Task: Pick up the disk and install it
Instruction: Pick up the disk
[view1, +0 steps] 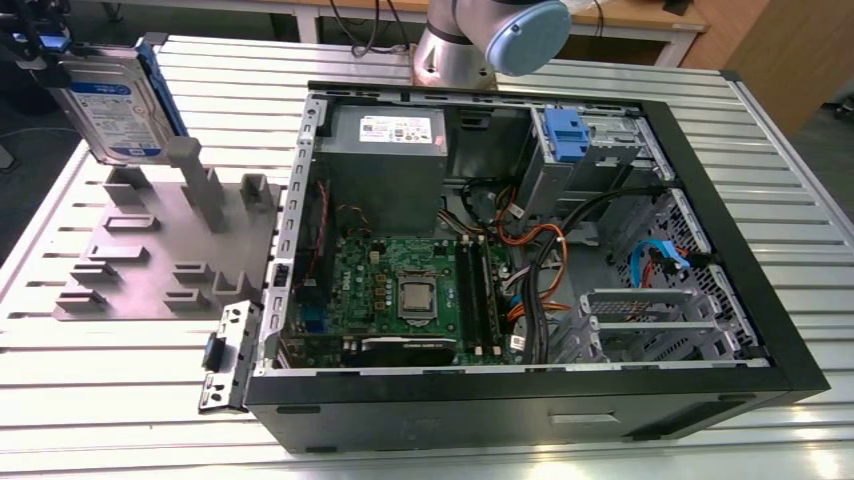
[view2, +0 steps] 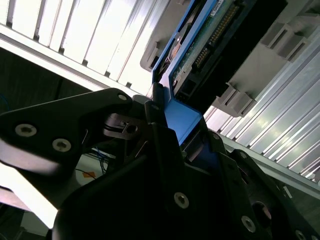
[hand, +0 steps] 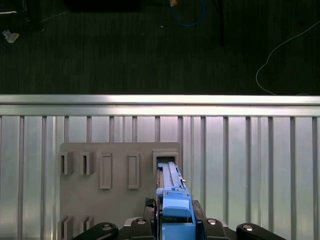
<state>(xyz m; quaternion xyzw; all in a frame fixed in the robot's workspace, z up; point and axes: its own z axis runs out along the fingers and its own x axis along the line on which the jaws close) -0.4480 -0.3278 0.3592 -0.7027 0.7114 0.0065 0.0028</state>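
**Inspector:** Where is the disk?

**Onlooker:** The disk (view1: 118, 105) stands on edge at the exterior view's far left, with its white-and-blue label facing the room. Its blue carrier frame (view1: 155, 85) runs along the side nearer the computer. It hangs over the grey rack (view1: 147, 260), its lower end level with the tops of the rack's tall posts. I cannot tell whether it is fully clear of its slot. In the first wrist view the disk (hand: 172, 187) shows edge-on, directly above an end slot of the rack (hand: 120, 150).

**Inspector:** And the hand?

**Onlooker:** The hand (view1: 40, 45) has the disk by its upper end. In both wrist views the hand (view2: 182, 122) (hand: 175, 227) is clamped onto the blue frame, one dark finger (view2: 156, 107) pressed flat against it.

**Inspector:** What surrounds it?

**Onlooker:** The rack lies flat on the slatted metal desk (view1: 787, 130). Just beside it, toward the exterior view's right, a black computer case (view1: 534, 410) lies on its side with the panel off. Inside sit a green motherboard (view1: 400, 290), a grey power supply (view1: 387, 130) with a white sticker, and a tangle of cables (view1: 534, 250). A blue clip (view1: 566, 135) sits at the drive bay in the far corner. The arm (view1: 467, 45) rises behind the case. In the first wrist view, dark floor (hand: 100, 50) with loose cables lies beyond the desk's edge.
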